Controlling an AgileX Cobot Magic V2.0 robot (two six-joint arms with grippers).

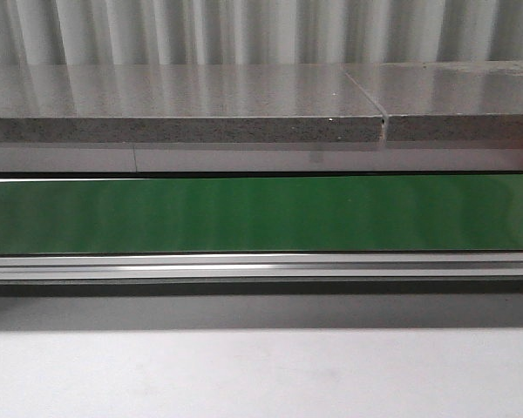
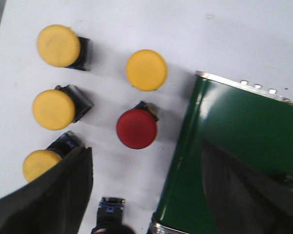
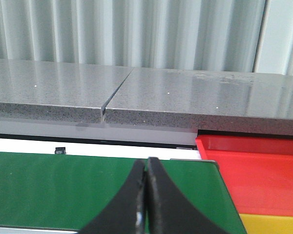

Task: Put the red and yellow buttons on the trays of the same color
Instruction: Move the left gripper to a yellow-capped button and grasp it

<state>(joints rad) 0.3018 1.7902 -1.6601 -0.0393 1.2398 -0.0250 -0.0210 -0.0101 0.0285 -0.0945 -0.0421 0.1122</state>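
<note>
Plainly the left end effector [image 2: 146,195] is the nearer one; its fingers stand spread and empty above the white surface [image 2: 244,39], and the red button [image 2: 136,128] lies just ahead of the gap between them, cap up, with yellow buttons [image 2: 146,70] around it and the green conveyor belt [image 2: 244,146] close alongside. Meanwhile the right end effector [image 3: 146,204] is pinched closed on nothing, hanging over the belt near the red tray [image 3: 254,170] and the yellow tray [image 3: 273,223]; its wrist view shows those trays, only the left wrist view shows the buttons, and the front view shows a sliver of the red tray.
</note>
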